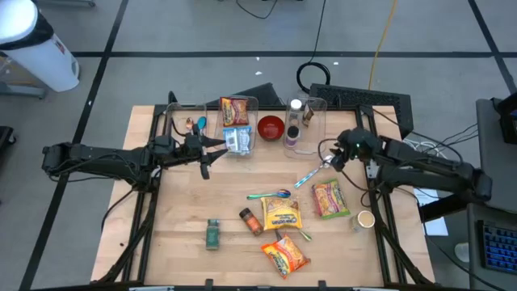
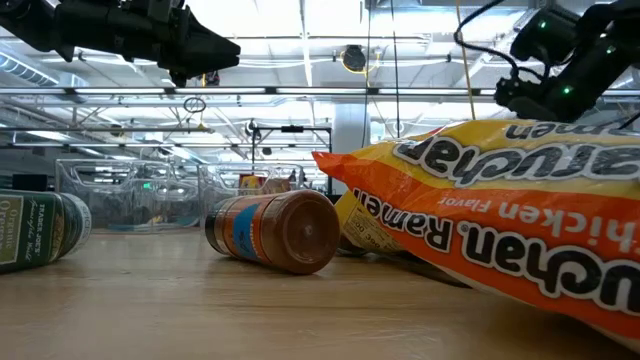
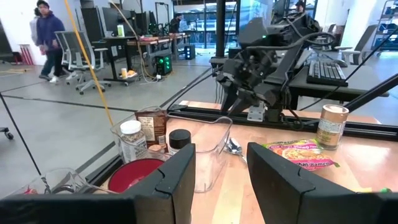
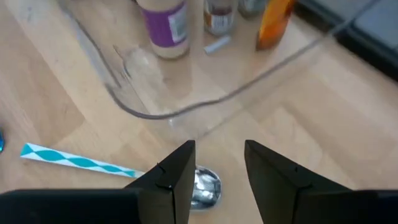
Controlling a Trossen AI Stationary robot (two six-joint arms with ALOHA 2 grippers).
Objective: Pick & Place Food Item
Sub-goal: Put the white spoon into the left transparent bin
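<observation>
Left gripper: the left gripper point(image 1: 212, 155) hovers over the rear-left part of the light wooden worktop point(image 1: 186, 234), beside the clear plastic bin point(image 1: 239, 121) that holds a ramen packet; its dark fingers point(image 3: 177, 180) stand apart with nothing between them.
Right gripper: the right gripper point(image 1: 331, 160) hangs over the rear-right part, fingers point(image 4: 177, 174) parted and empty, directly above the bowl of a metal spoon with a teal-striped handle point(image 4: 87, 165).
Food items: an orange-yellow chicken ramen packet point(image 1: 285, 255) lies near the front edge, another yellow packet point(image 1: 280, 214) just behind it, and a green-edged ramen packet point(image 1: 329, 198) to the right.
Spice jars: a black-capped jar point(image 2: 275, 230) and a green-labelled jar point(image 2: 35, 230) lie on their sides.
Red bowl: a red bowl point(image 1: 271, 127) sits between two clear bins, apparently empty.
</observation>
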